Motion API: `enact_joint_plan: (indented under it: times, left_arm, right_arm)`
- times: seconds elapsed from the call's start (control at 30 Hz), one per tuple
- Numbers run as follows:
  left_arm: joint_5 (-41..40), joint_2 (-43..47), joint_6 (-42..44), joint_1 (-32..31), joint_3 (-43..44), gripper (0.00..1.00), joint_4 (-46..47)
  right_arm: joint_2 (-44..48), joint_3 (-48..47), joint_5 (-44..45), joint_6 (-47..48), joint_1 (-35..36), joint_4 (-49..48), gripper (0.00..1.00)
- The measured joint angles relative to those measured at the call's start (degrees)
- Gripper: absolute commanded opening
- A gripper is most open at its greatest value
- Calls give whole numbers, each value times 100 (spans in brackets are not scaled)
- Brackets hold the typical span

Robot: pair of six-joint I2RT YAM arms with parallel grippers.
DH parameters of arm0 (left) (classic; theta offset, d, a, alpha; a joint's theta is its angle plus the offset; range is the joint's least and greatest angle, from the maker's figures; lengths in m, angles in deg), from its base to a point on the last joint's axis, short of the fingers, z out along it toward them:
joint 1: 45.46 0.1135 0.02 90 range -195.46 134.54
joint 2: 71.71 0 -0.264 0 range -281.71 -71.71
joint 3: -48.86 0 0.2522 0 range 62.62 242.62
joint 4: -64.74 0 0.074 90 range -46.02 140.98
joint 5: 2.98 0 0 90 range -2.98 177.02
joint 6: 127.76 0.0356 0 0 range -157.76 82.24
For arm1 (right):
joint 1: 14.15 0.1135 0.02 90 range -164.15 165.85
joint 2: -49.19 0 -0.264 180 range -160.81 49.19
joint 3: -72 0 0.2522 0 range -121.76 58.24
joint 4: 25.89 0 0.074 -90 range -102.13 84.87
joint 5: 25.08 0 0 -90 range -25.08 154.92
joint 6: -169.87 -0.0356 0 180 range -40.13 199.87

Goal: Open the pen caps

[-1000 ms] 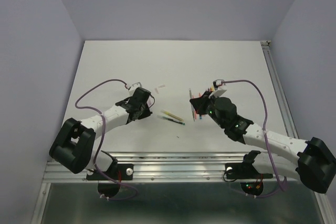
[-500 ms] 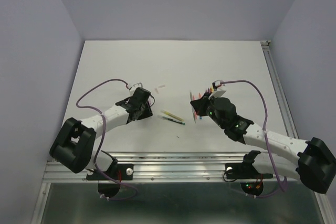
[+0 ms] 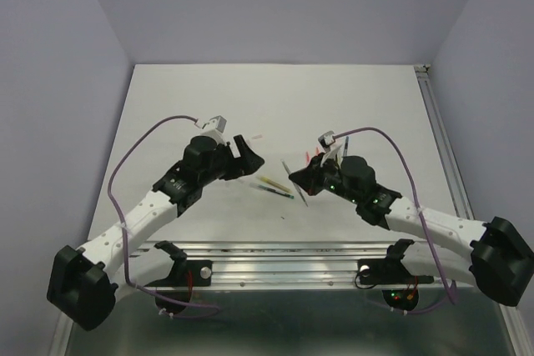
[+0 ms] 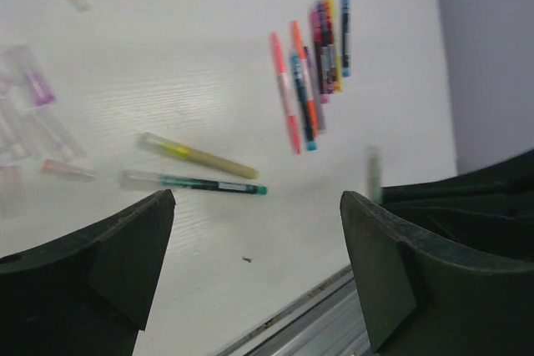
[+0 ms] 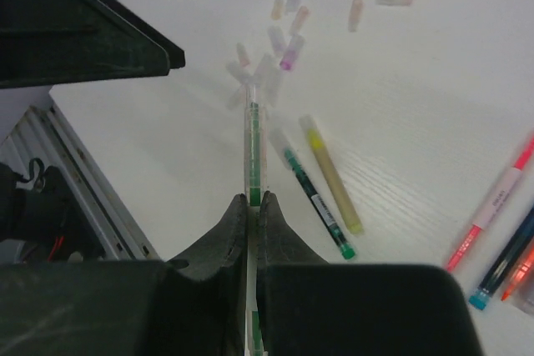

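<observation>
My right gripper [image 5: 252, 199] is shut on a green pen [image 5: 253, 152] that sticks out ahead of the jaws, its front end pale and translucent. In the top view the right gripper [image 3: 302, 179] holds this pen [image 3: 291, 178] above the table near the middle. My left gripper [image 3: 247, 156] hovers just left of it, open and with nothing between its fingers [image 4: 125, 256]. Several loose pen caps [image 5: 284, 27] lie scattered beyond the held pen, one tinted purple [image 5: 290, 52]. The left wrist view has the pen caps [image 4: 33, 81] at its left edge.
A yellow pen [image 4: 196, 156] and a dark green pen [image 4: 192, 183] lie side by side on the white table. A bunch of coloured pens [image 4: 313, 72] lies further right. The metal rail [image 3: 275, 252] runs along the near edge. Purple walls close in three sides.
My left gripper has opened wide, risen and swung right toward the middle. My right gripper has moved left and turned, the green pen still in it.
</observation>
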Motion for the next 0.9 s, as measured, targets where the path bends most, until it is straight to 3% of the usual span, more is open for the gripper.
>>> enact_joint_plan:
  times: [0.07, 0.37, 0.6, 0.9]
  left_arm:
    - [321, 297, -76, 0, -118, 99, 330]
    - [1117, 446, -461, -48, -404, 99, 1309]
    - [1316, 184, -680, -151, -404, 78, 1709]
    - [1305, 103, -933, -247, -409, 75, 2015]
  right_arm:
    - [-155, 0, -409, 87, 0, -166, 1]
    - [-682, 13, -1443, -151, 0, -1082, 1]
    - [-1073, 33, -1738, -450, 0, -1729, 1]
    - [-1423, 33, -1755, -765, 0, -2328, 1]
